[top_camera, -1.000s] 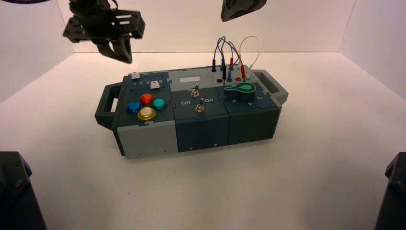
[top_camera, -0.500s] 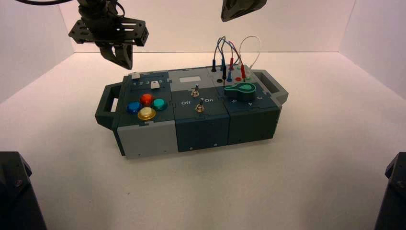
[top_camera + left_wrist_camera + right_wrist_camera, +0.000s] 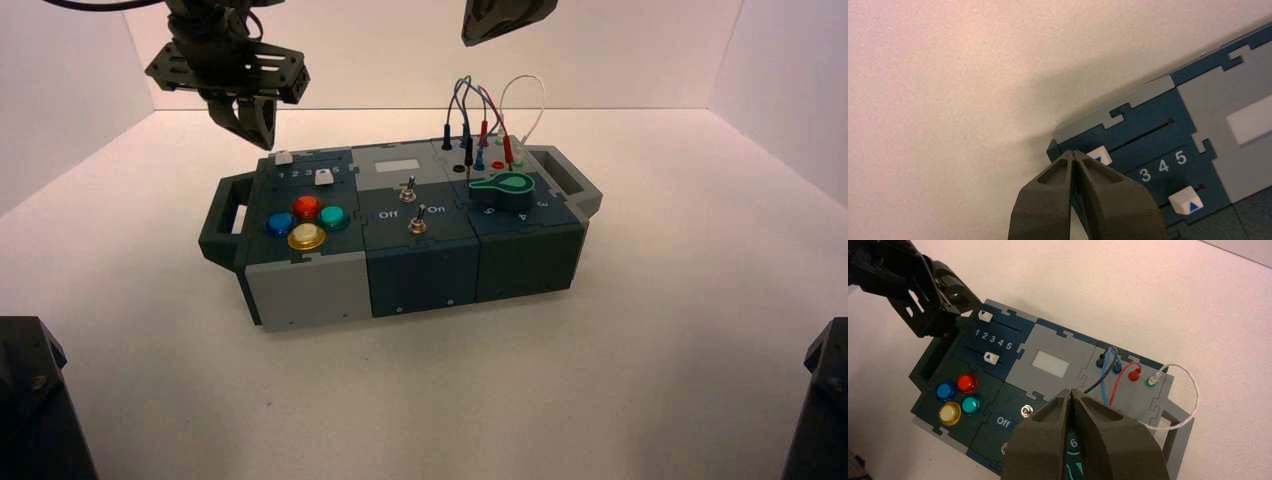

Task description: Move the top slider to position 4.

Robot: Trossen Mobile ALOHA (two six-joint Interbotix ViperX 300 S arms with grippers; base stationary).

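The top slider [image 3: 282, 158] is a small white knob at the box's back left corner; in the right wrist view [image 3: 984, 316] it sits at the 1 end of its track. In the left wrist view [image 3: 1099, 156] it is partly hidden behind my finger. The printed 4 [image 3: 1163, 166] lies in the row between the two tracks, also seen from the right wrist [image 3: 1000, 343]. My left gripper [image 3: 248, 120] is shut and empty, hovering above and just behind that corner, its tips [image 3: 1074, 152] close to the knob. My right gripper [image 3: 1071, 392] is shut and empty, high above the box.
The twin white slider [image 3: 323, 177] sits on the nearer track. Four round coloured buttons [image 3: 305, 222], two toggle switches [image 3: 409, 190], a green dial [image 3: 503, 186] and plugged wires [image 3: 480, 120] fill the rest of the box [image 3: 420, 270]. White walls surround the table.
My left gripper has swung level and come slightly down and closer to the box's back left corner. The right arm and both sliders have not moved.
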